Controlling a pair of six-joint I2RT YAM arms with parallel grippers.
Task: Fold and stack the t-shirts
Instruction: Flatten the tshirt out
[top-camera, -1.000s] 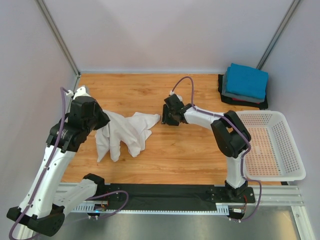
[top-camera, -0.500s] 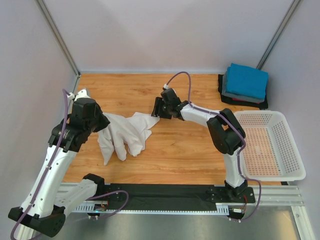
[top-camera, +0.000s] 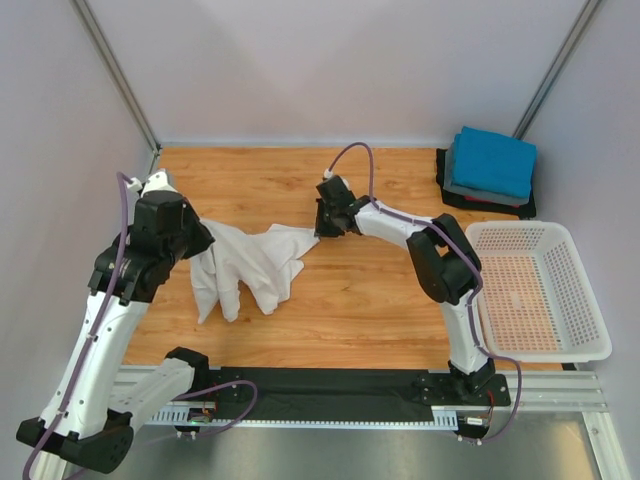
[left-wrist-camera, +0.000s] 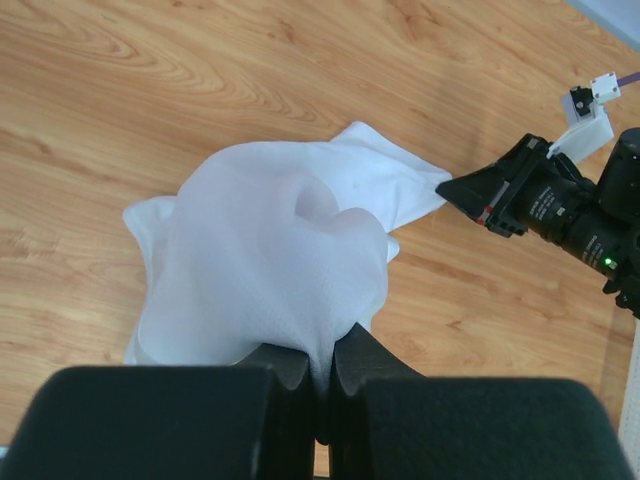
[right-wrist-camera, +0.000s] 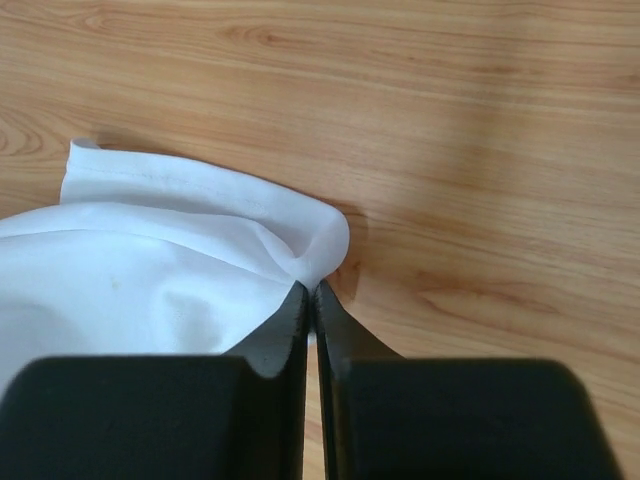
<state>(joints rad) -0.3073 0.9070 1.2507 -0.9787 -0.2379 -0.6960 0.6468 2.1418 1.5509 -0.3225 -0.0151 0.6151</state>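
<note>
A large white t-shirt (top-camera: 255, 262) lies crumpled on the wooden table, left of centre. My left gripper (left-wrist-camera: 320, 362) is shut on a bunch of its cloth (left-wrist-camera: 265, 270) and holds that end raised. At the shirt's right corner my right gripper (right-wrist-camera: 312, 292) is shut on the hem (right-wrist-camera: 320, 245); the top view shows this gripper (top-camera: 322, 228) low at that corner. Folded t-shirts, bright blue (top-camera: 492, 160) on top of grey and black ones, sit stacked at the back right.
A white perforated basket (top-camera: 540, 290) stands at the right edge of the table. Grey walls close in the back and both sides. The right arm (left-wrist-camera: 560, 205) shows in the left wrist view beyond the shirt.
My right gripper moved left to the shirt's right corner and closed on the hem. The left arm shifted slightly, still holding the cloth.
</note>
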